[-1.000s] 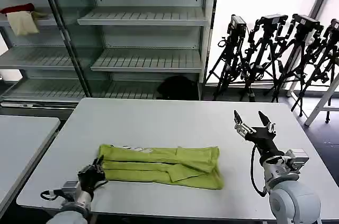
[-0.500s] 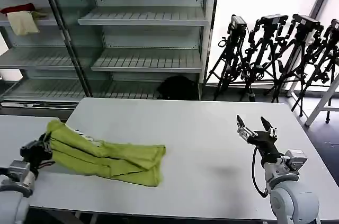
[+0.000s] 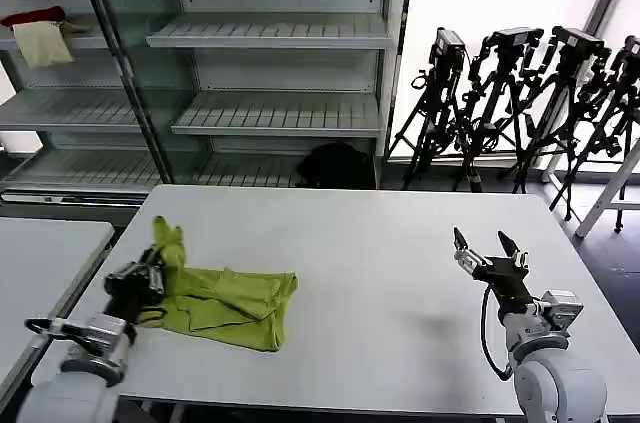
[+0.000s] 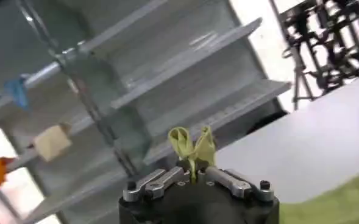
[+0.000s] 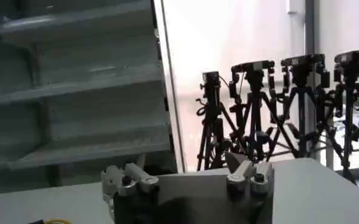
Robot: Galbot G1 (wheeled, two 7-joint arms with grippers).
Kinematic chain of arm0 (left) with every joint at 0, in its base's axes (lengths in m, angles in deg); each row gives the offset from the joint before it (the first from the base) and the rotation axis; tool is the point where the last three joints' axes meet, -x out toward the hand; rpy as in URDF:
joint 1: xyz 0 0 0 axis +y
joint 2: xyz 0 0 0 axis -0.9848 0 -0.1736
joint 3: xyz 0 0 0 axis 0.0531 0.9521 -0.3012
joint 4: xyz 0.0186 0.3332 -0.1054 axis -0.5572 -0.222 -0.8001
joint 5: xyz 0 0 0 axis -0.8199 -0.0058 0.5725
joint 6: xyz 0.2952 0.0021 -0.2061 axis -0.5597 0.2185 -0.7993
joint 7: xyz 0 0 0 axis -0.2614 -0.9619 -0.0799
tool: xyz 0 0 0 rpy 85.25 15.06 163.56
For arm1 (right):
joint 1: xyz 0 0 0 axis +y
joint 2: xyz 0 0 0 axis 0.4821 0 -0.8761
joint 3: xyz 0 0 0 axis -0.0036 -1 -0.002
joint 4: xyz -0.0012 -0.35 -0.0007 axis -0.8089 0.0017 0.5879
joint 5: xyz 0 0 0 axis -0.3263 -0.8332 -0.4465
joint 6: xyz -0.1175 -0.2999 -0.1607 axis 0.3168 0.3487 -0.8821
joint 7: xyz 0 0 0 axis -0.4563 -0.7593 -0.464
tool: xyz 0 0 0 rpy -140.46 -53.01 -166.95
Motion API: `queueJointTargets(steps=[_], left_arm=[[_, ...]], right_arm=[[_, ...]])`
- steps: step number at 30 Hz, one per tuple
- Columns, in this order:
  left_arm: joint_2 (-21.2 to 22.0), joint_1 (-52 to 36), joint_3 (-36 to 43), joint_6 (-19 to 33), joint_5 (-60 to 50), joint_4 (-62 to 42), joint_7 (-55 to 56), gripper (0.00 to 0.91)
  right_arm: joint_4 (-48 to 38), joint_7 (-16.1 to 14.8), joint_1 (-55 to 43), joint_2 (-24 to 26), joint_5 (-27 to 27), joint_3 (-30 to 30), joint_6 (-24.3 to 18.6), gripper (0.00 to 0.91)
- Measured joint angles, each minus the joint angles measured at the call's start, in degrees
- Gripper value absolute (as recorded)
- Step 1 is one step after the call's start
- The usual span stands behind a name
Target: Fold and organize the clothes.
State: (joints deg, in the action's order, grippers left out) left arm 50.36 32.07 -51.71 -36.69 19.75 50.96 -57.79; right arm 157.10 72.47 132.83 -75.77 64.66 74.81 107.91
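The lime yellow-green T-shirt (image 3: 222, 298) lies bunched in a folded strip at the table's left side, its left end lifted off the surface. My left gripper (image 3: 150, 271) is shut on that raised end near the table's left edge. A pinched tuft of the T-shirt (image 4: 193, 147) sticks up between the closed jaws of the left gripper (image 4: 192, 175). My right gripper (image 3: 488, 248) hovers open over the right part of the table, far from the shirt, with nothing between its fingers. The right wrist view shows the right gripper (image 5: 188, 173) with its jaws spread wide.
The white table (image 3: 380, 263) has bare room across its middle and right. A second table (image 3: 40, 263) stands close on the left. Metal shelves (image 3: 270, 63) line the back, with red and cream cloths (image 3: 40, 33) on one. Tripods (image 3: 520, 93) stand at the back right.
My left gripper has dragged the shirt's end leftward off the table's edge, then swung back right and up, folding the shirt into a shorter bunch. The right gripper drifted slightly lower and right.
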Motion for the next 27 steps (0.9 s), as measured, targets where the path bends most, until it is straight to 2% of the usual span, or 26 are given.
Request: queueJointTargets(steps=[9, 23, 25, 26, 27], left_arm=[[5.8, -0.3, 11.8, -1.0, -5.5, -0.6, 0.9, 0.000], [10.3, -2.0, 19.9, -3.4, -7.7, -5.4, 2.2, 0.010], [10.8, -2.4, 20.6, -3.8, -7.6, -6.2, 2.5, 0.756], [11.1, -2.5, 21.0, -4.0, -7.5, -6.6, 2.6, 0.907], [11.4, -2.7, 21.3, -4.3, -7.4, -7.0, 2.8, 0.907]], right_arm=[[-0.6, 0.1, -0.1, -0.4, -0.8, -0.5, 0.0, 0.907], [-1.1, 0.6, -0.9, -0.5, -2.4, -1.2, 0.1, 0.907], [-1.2, 0.6, -1.0, -0.5, -2.7, -1.3, 0.2, 0.907], [-1.2, 0.7, -1.1, -0.6, -2.8, -1.4, 0.2, 0.907], [-1.3, 0.7, -1.2, -0.6, -2.9, -1.4, 0.3, 0.907]])
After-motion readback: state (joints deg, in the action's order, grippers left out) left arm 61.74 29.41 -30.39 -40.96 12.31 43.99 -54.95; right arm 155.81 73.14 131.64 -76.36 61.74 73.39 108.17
